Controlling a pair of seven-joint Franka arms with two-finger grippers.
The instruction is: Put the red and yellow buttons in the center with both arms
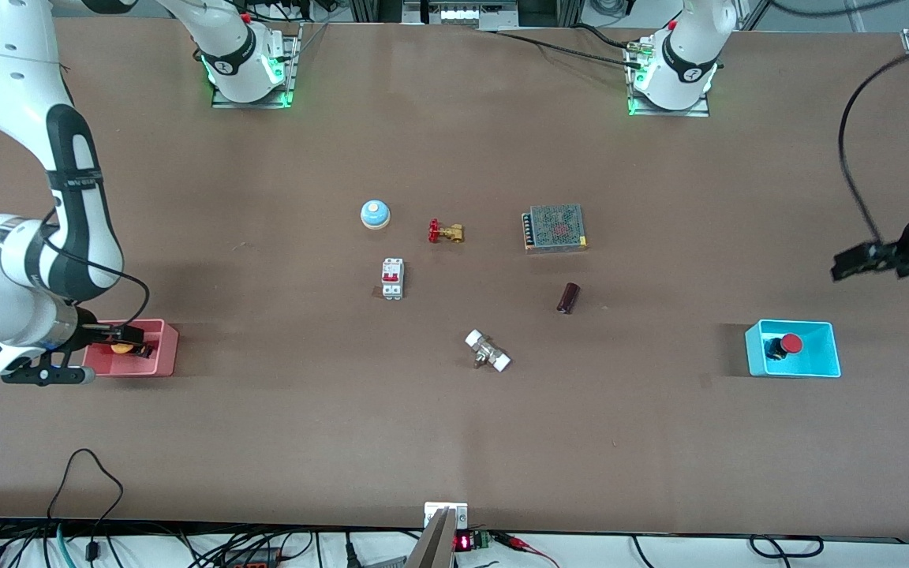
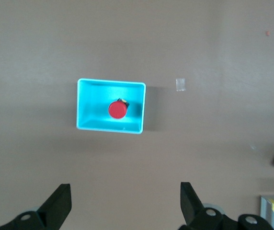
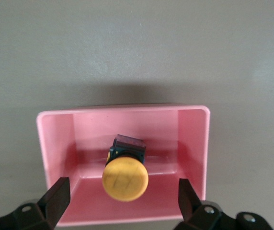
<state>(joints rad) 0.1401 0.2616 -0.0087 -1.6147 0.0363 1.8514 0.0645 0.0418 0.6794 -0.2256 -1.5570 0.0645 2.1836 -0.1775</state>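
Yellow button (image 3: 125, 178) in pink tray (image 3: 51, 143), right gripper (image 3: 122, 199) spread wide just above, ready to drop and pinch. Left gripper (image 2: 125, 203) open, high over red button (image 2: 118, 109) in cyan tray (image 2: 84, 103); needs descent first.

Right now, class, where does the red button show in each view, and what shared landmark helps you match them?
Front view: the red button lies in the cyan tray at the left arm's end of the table.
Left wrist view: the button shows mid-frame in the tray, beyond the open left gripper.
Right wrist view: not in it.
Shared landmark: the cyan tray.
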